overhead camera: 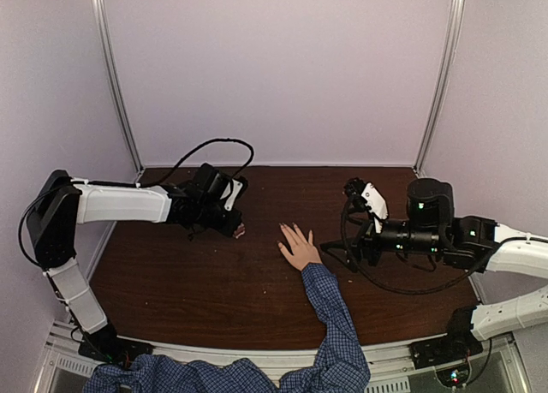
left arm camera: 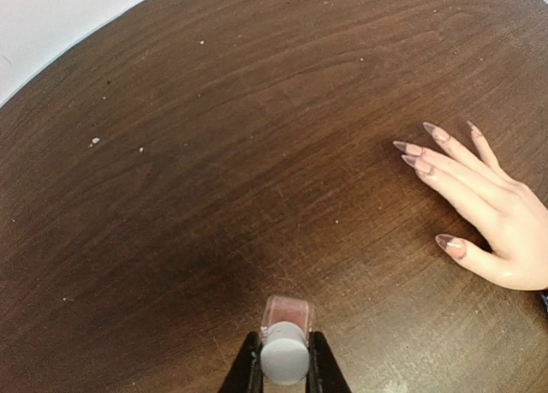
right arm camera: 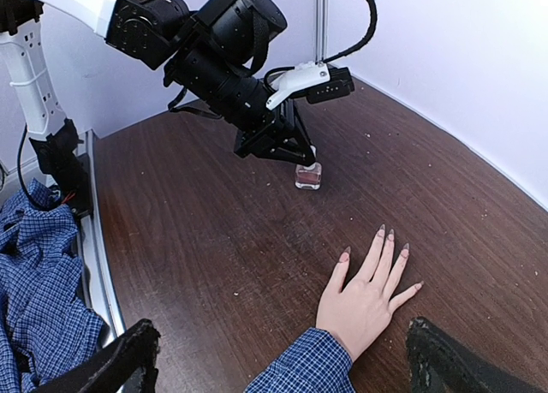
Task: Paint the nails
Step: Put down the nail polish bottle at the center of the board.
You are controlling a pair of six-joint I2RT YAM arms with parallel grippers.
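Left wrist view: the left claw (left arm camera: 284, 348) is clenched on the white cap (left arm camera: 283, 364) of a small polish bottle (left arm camera: 288, 311), which hangs above the dark wooden table (left arm camera: 214, 153). The right claw (right arm camera: 282, 342) hangs released and empty, its jaws spread wide to the right of a hand (left arm camera: 505, 230) in a blue checked sleeve (right arm camera: 300, 367). The hand lies flat with fingers fanned, its long pointed nails (left arm camera: 409, 147) aimed toward the bottle but well apart from it.

The weak spot is that grip. Only the cap is pinched and nothing steadies the glass body, so a twist to open it would likely spin or tip the whole bottle and could spill polish across the wood. Later, narrow nails on a living hand leave little margin, and a slight flinch or an off-line stroke would smear skin instead.
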